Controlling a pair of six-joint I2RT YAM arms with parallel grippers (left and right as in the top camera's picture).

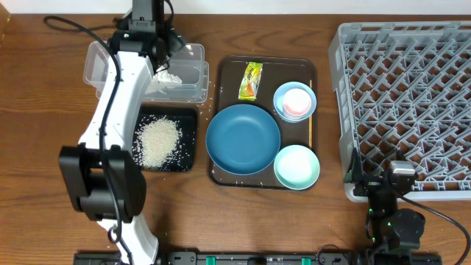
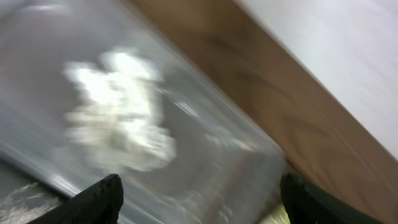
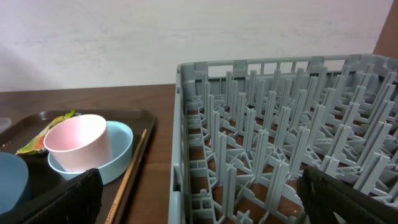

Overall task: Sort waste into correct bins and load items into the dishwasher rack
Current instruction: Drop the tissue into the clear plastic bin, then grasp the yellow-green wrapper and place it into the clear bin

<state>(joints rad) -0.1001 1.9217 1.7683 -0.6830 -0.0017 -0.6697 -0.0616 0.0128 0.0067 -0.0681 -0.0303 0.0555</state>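
My left gripper is open and empty over the clear tub; its view is blurred. Crumpled white tissue lies in the tub. Rice lies in the black tray. The dark-blue dish, mint-green bowl, snack wrapper, chopsticks and light-blue bowl holding the pink cup sit on the brown tray. My right gripper is open and empty at the grey rack's front-left corner.
The brown serving tray lies between the bins and the rack. The right wrist view shows the rack wall, the pink cup, the light-blue bowl, a chopstick and the wrapper. A few rice grains lie scattered around the black tray.
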